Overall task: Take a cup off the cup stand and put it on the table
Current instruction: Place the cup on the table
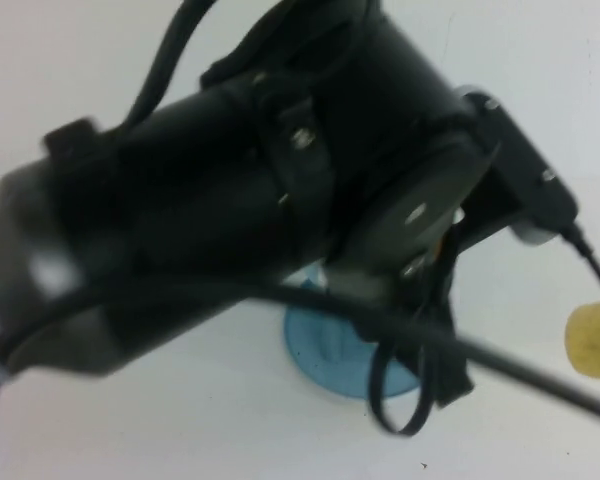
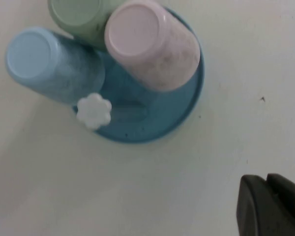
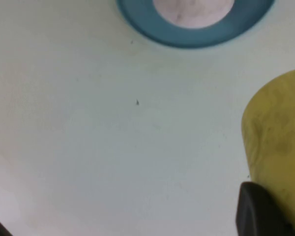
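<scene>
Yellow cup (image 1: 594, 341) near right edge of tabletop (image 1: 180, 420), touching right gripper (image 3: 265, 216). Pink cup (image 2: 152, 44), light blue cup (image 2: 49, 64) and green cup (image 2: 78, 14) upside down on blue cup stand (image 2: 182, 105). Left gripper (image 2: 271, 206) over tabletop near stand. Left jaws are shut. Cannot tell if right jaws are apart.

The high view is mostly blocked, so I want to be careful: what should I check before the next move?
1. Cup off stand: ok, it is to the stand's right, apart.
2. Cup resting on table: cannot tell.
3. Right pincer beside cup, grip: cannot tell.
4. Left pincer over table, apart from stand: ok.
5. Pink cup, blue cup, green cup on stand: ok.
6. High view clear: not ok, left arm covers it.
</scene>
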